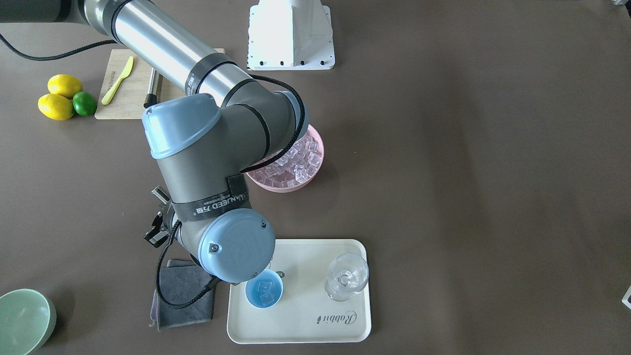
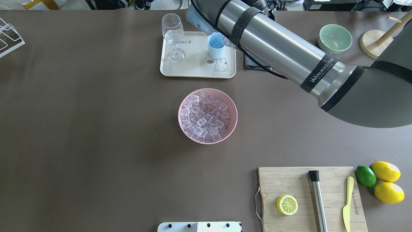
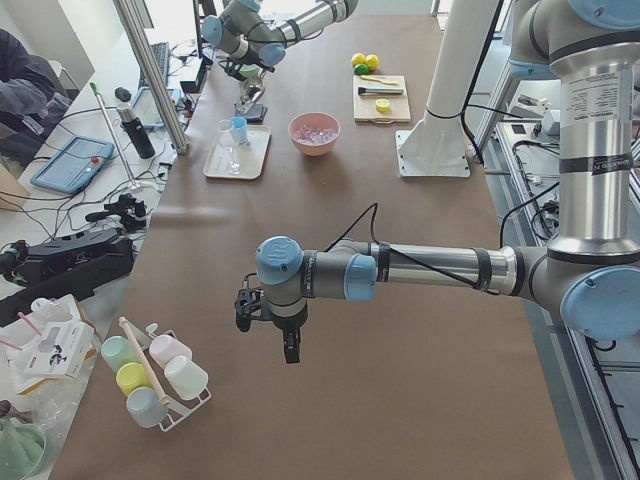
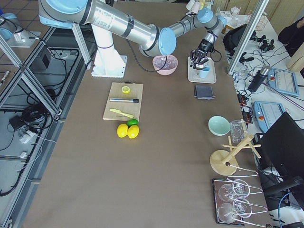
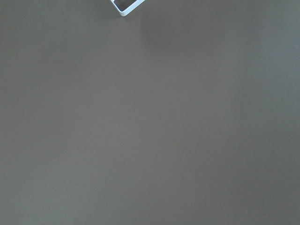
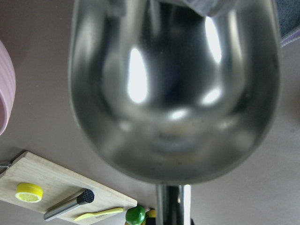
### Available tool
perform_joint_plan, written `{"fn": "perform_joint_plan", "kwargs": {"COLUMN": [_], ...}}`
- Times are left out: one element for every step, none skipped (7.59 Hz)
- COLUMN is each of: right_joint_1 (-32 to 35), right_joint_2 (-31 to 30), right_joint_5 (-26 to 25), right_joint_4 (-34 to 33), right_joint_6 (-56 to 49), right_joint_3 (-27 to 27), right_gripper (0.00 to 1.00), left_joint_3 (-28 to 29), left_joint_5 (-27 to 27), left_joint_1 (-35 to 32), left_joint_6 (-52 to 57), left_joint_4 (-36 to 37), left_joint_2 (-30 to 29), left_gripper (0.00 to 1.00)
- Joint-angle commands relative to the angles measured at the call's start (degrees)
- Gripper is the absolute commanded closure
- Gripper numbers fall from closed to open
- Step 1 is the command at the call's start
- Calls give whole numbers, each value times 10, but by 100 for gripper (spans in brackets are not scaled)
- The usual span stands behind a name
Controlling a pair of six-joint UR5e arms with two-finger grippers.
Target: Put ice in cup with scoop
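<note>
Over the white tray [image 1: 296, 325], on the far side of the table from the robot, we see the right gripper [image 4: 199, 54] with the scoop [image 6: 173, 93]. Its fingers are hidden from us. But the scoop hangs in the air with its handle running back to the wrist, so we think the gripper is squeezed tight on the handle. The scoop's mouth is just above the cup [image 1: 251, 296], close by its rim. We cannot tell if they touch. The cup stands on the tray, near a clear glass [image 1: 346, 276].

We think this is the tipping step. A few cubes of ice [image 1: 262, 286] lie in the cup, and from the wrist view we see some still in the shiny scoop. Lots more ice sits in the pink bowl [image 2: 232, 106] in the middle of the table, well apart from the scoop.

Next, we think the scoop needs to tip out the rest and lift up gently so it does not knock the cup over. Then it can go to the bowl and dig in low for more.

The left gripper [image 3: 288, 345] hangs over the brown table, well away from all this. We cannot tell if it is open or closed.
</note>
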Motion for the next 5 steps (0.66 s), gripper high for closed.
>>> {"fn": "perform_joint_plan", "kwargs": {"right_joint_1": [6, 10, 10, 10, 18], "right_joint_2": [16, 19, 19, 19, 10], "right_joint_5": [-2, -2, -1, -1, 4], "right_joint_4": [1, 2, 3, 5, 7], "right_joint_6": [-5, -6, -6, -5, -4], "right_joint_3": [-25, -30, -30, -29, -13], "right_gripper": [100, 100, 100, 100, 100], "left_joint_3": [0, 0, -1, 1, 1], "left_joint_5": [0, 0, 0, 0, 0], "left_joint_1": [0, 1, 2, 1, 1], "left_joint_6": [0, 0, 0, 0, 0], "left_joint_4": [0, 0, 0, 2, 0], "left_joint_2": [-1, -2, -2, -1, -1], "left_gripper": [2, 2, 2, 2, 2]}}
